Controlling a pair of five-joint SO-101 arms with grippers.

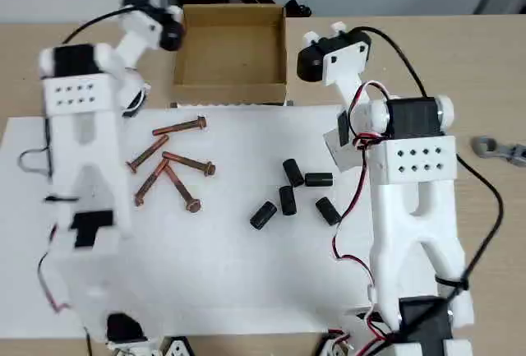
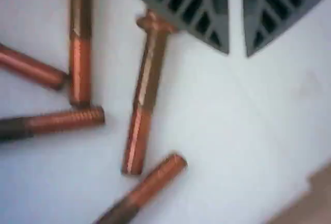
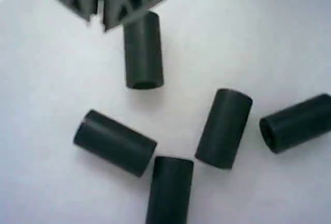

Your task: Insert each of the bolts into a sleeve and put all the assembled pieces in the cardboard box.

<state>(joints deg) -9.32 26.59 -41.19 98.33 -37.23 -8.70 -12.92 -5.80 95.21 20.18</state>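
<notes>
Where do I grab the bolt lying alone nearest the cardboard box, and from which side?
Take the bolt mid-shank, from straight above, jaws closing across its length. It lies flat on the white sheet, and the tip of another bolt sits close to its threaded end, so keep toward the head half, where both sides look free.

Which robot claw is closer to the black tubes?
The right one. The right gripper hangs just beside the black sleeves; the left gripper is over by the copper bolts.
</notes>
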